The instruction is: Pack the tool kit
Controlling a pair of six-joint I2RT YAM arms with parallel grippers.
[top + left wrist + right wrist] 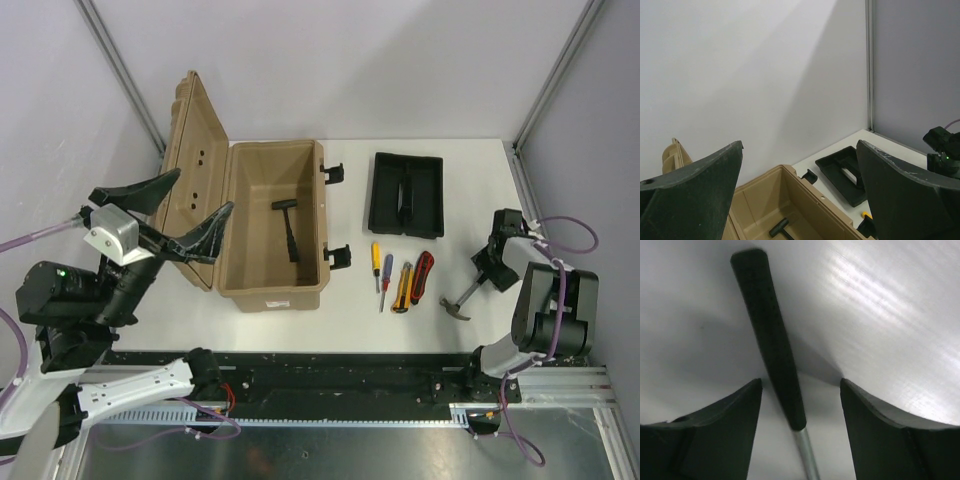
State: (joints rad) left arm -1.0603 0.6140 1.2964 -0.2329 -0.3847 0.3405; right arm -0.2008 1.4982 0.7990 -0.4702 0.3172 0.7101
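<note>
The likeliest trouble is a poor hold on the hammer (458,301), which lies near the right edge of the table (350,320), well apart from the open case (272,297) on the left half. The right gripper (801,390) straddles it just where the black grip (771,335) gives way to the bare metal shaft (807,455). The handle runs at a slant between the fingers, nearer one than the other. Pinched like that it may twist, or the thin smooth shaft may slip, and the heavy head could swing down once lifted and knock the case rim on the way in. For now the jaws stand partly open with a gap on either side of the handle, gripping nothing. The right arm is folded low, wrist bent down so the fingers point at the table. The left arm is raised beside the case lid, the left gripper (203,192) spread wide and empty, tilted up toward the far wall.
</note>
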